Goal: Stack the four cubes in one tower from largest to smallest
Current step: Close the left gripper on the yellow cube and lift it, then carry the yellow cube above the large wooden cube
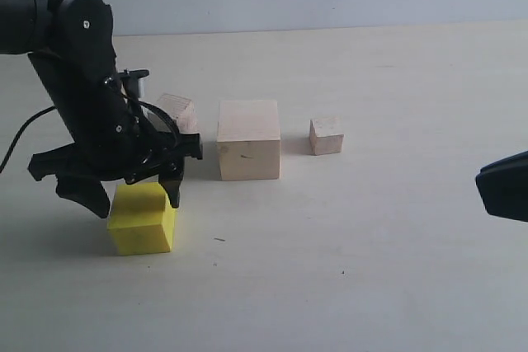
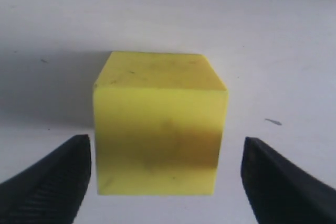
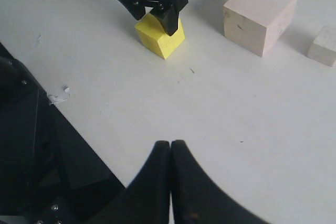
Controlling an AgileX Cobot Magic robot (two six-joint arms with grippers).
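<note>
Evidently lining up a grasp, left gripper (image 1: 136, 200) straddles yellow cube (image 1: 143, 220), jaws wide; right gripper (image 3: 171, 148) idles, pinched closed.

- On the left, black arm bent low, left gripper (image 1: 134, 201) spread wide, one finger to each side of the top of the yellow cube (image 1: 142, 222); contact not discernible.
- Yellow cube flat on the pale table (image 1: 371, 278), nearest the camera of the four.
- Behind the gripper, partly hidden, the grainy wood cube (image 1: 181, 110), turned at an angle.
- Just right of that, the large pale wood cube (image 1: 248, 140), nothing on top.
- Farther right, apart, the tiny pale wood cube (image 1: 327, 136).
- At the right edge, only a dark tip of the right gripper (image 1: 505, 187), well apart from every cube.
- Thin black cable (image 1: 18, 144) curving off the left edge.
</note>
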